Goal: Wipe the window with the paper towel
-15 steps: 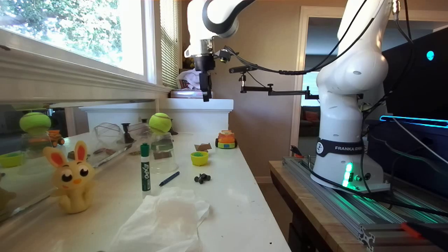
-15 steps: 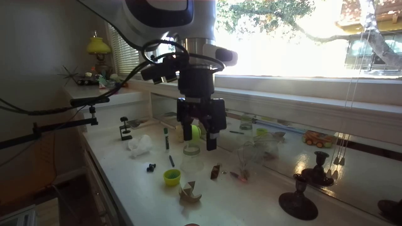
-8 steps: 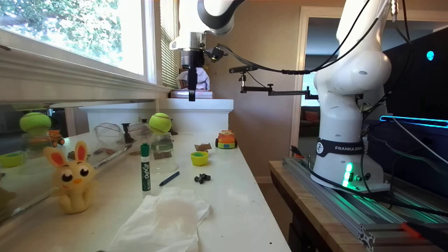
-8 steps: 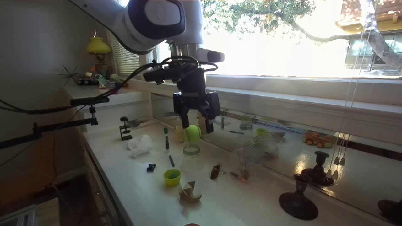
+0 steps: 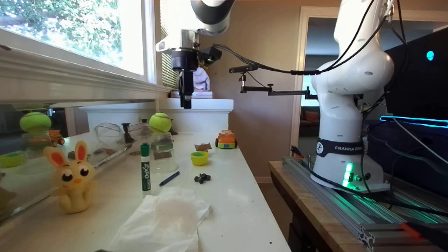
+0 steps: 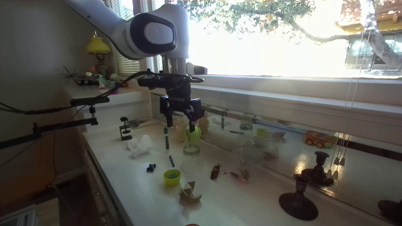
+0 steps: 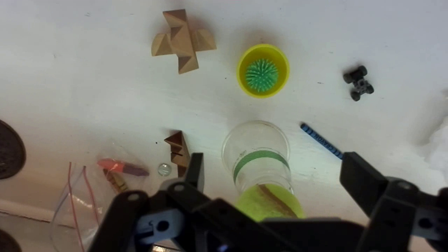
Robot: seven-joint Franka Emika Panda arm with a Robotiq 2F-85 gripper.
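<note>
The window (image 6: 276,47) stands higher than the clear upturned cup (image 7: 258,157), with green leaves (image 5: 70,35) showing through the pane. The counter (image 5: 238,199) runs beneath the cup, and the robot arm (image 6: 157,34) extends over it. The gripper (image 6: 181,127) hangs above the level of the cup, its two fingers spread apart. The paper towel (image 5: 168,220) lies crumpled on the counter, well apart from the cup. The toy rabbit (image 5: 74,178) sits upright on that same side of the cup; the toy truck (image 5: 226,140) stands on the opposite side. A tennis ball (image 5: 160,123) rests on top of the cup. The yellow bowl (image 5: 199,161), holding a green spiky ball (image 7: 261,75), and the upright marker (image 5: 145,169) are near the cup; the blue crayon (image 7: 322,141) lies just beside it.
</note>
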